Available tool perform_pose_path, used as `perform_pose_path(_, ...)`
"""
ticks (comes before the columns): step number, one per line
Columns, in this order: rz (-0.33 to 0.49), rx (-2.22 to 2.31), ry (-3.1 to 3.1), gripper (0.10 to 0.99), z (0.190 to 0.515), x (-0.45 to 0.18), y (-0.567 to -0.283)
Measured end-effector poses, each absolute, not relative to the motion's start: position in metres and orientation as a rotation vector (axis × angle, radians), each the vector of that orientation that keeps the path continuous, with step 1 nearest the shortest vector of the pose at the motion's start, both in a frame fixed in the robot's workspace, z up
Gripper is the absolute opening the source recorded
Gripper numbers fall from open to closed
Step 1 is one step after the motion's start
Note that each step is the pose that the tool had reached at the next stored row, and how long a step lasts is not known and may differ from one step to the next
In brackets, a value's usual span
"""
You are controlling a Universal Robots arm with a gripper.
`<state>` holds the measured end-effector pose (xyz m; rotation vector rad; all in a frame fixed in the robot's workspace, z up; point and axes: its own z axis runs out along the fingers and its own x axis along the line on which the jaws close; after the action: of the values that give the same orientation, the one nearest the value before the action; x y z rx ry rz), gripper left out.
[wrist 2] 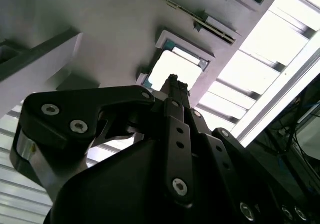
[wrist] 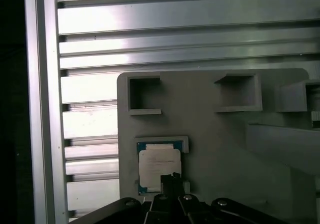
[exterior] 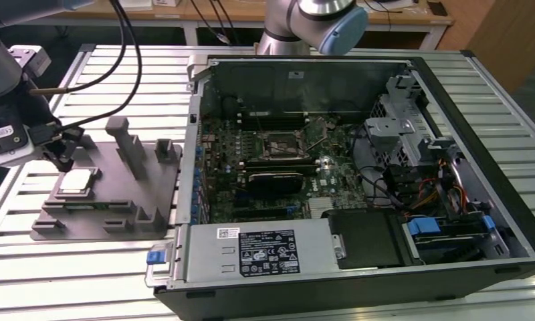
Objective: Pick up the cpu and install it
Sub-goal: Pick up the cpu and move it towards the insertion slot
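The cpu (exterior: 78,182) is a small square chip with a silvery top. It lies flat in a recess of the grey fixture plate (exterior: 125,200) at the exterior view's left. My gripper (exterior: 64,162) hangs just above the chip's edge, fingers pressed together with nothing between them. In the first wrist view the shut tip (wrist: 170,178) overlaps one side of the cpu (wrist: 158,164). The second wrist view has the tip (wrist 2: 173,79) in front of the bright cpu (wrist 2: 175,68). The black-framed socket (exterior: 279,142) sits on the green motherboard inside the open case.
Upright grey posts (exterior: 125,144) rise from the fixture plate close to my gripper. The open computer case (exterior: 446,200) takes up the middle and the exterior view's right, with cables and drive bays inside. Everything rests on a ribbed aluminium table (exterior: 71,267). Black cables (exterior: 125,60) trail from the arm.
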<state>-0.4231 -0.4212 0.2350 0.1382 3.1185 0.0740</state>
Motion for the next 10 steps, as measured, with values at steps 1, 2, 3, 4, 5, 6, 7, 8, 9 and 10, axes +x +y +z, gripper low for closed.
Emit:
perform_pose_path(1,0.074,0.138,3.118,0.106,0.233,-0.424,-0.421)
perform_pose_path(2,0.074,0.138,3.118,0.106,0.231,-0.424,-0.421)
perform_pose_path(3,0.074,0.138,3.118,0.106,0.23,-0.425,-0.421)
perform_pose_path(4,0.074,0.138,3.118,0.106,0.228,-0.425,-0.421)
perform_pose_path(5,0.074,0.138,3.118,0.106,0.226,-0.425,-0.421)
perform_pose_path(6,0.074,0.138,3.118,0.106,0.225,-0.425,-0.421)
perform_pose_path(7,0.074,0.138,3.118,0.106,0.223,-0.425,-0.421)
perform_pose_path(8,0.074,0.138,3.118,0.106,0.222,-0.425,-0.421)
perform_pose_path(9,0.075,0.138,3.118,0.106,0.221,-0.425,-0.421)
perform_pose_path(10,0.076,0.138,3.118,0.106,0.22,-0.425,-0.421)
